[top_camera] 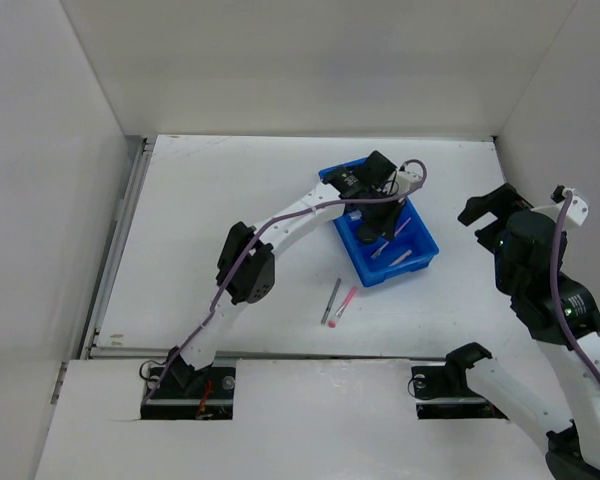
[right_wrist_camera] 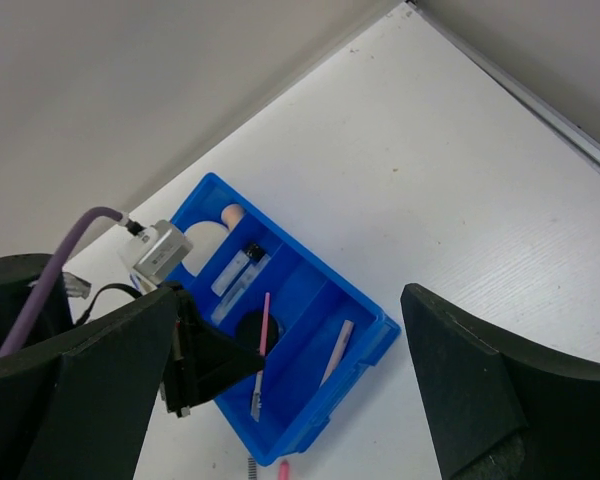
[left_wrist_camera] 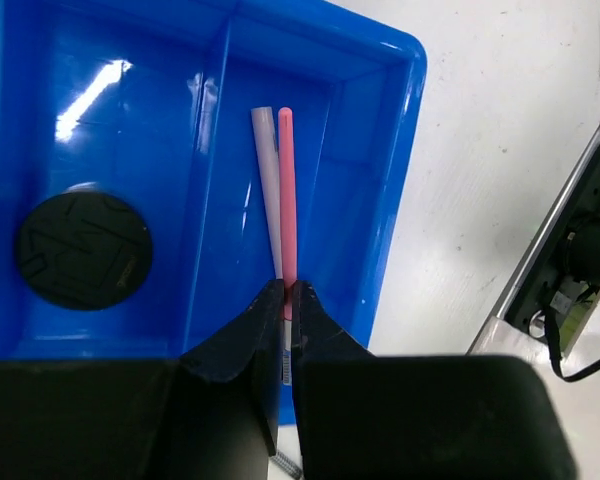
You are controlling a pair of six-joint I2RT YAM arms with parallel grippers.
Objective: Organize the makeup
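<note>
My left gripper (left_wrist_camera: 288,295) is shut on a thin pink pencil (left_wrist_camera: 285,190) and holds it over the blue tray (left_wrist_camera: 400,150). A pale pencil (left_wrist_camera: 264,170) lies in the tray's end compartment, and a black round compact (left_wrist_camera: 83,250) lies in the compartment beside it. In the right wrist view the tray (right_wrist_camera: 385,325) also holds a clear black-capped tube (right_wrist_camera: 240,268) and a cream puff (right_wrist_camera: 233,213). A dark pencil (top_camera: 332,300) and a second pink pencil (top_camera: 346,303) lie on the table near the tray. My right gripper (right_wrist_camera: 290,298) is open and empty, high above the table.
The tray (top_camera: 420,262) sits at the middle right of the white table. My left arm (top_camera: 245,262) stretches across the middle to it. White walls close in the back and sides. A metal rail (top_camera: 115,250) runs along the left edge.
</note>
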